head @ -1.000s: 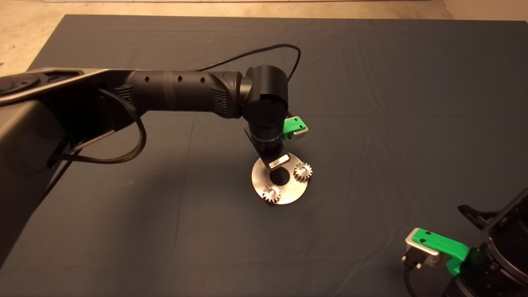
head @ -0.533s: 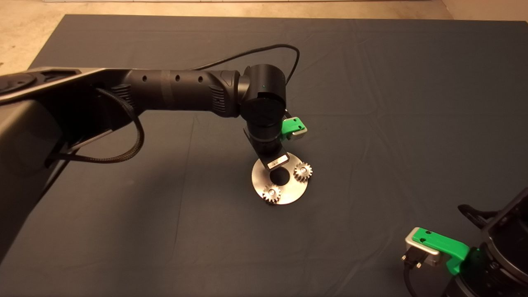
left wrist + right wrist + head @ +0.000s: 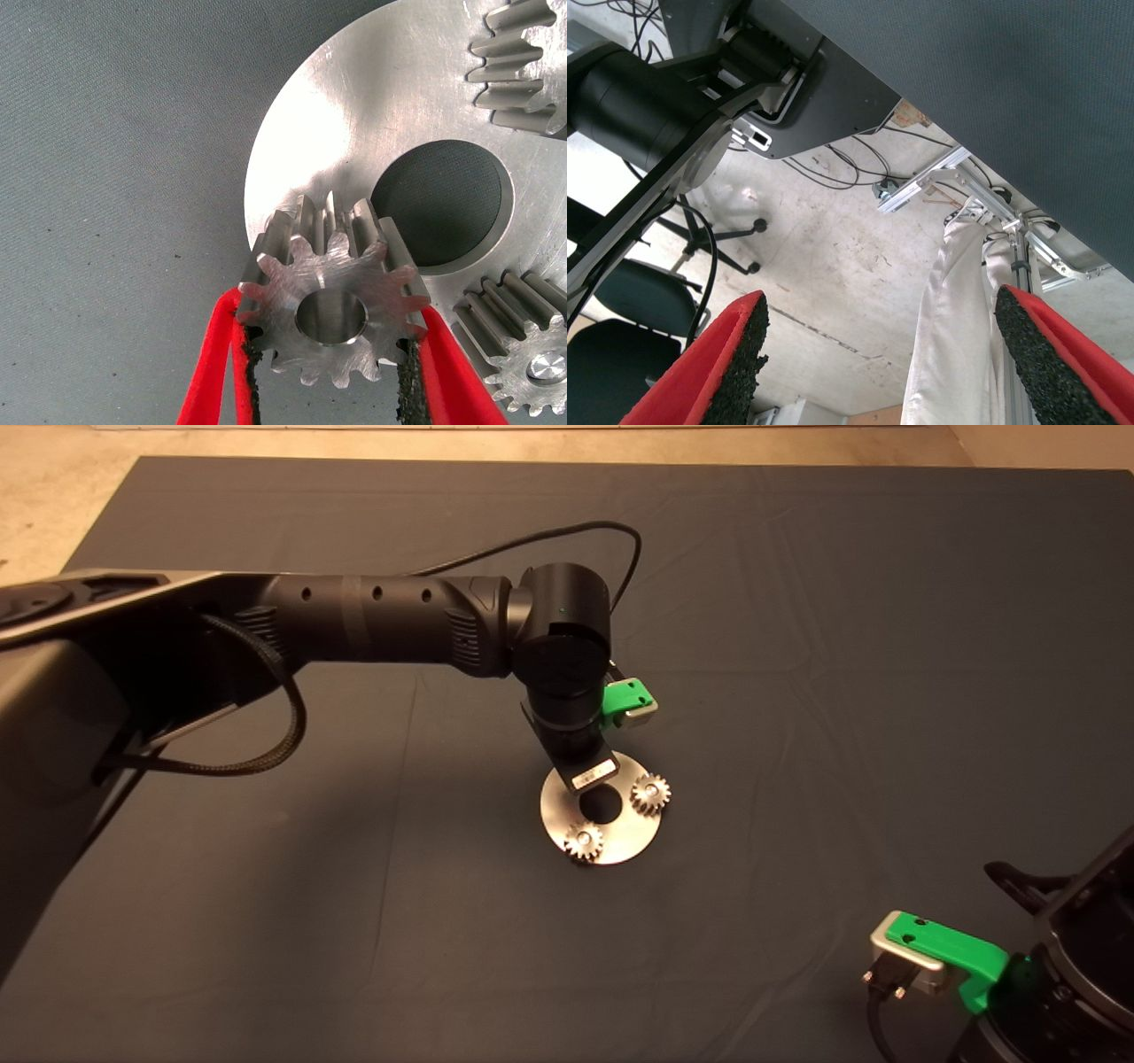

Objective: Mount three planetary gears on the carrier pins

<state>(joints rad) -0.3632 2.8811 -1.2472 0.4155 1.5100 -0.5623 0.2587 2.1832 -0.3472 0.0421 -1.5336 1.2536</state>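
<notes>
Gear three (image 3: 332, 305): clamped flat between left gripper (image 3: 330, 372) pads over disc (image 3: 319, 133), bore level for pin. Gears one (image 3: 651, 792), two (image 3: 584, 841): seated on pins. Right gripper (image 3: 881, 363): parked off-mat, spread wide, empty.

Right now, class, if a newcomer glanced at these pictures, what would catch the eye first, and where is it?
First, the third gear, gripped between the red fingers of the left gripper just over the shiny disc at mid-mat. Next, the two gears already seated on pins, one at the disc's right edge and one at its near edge. The right gripper waits at the lower right.
</notes>
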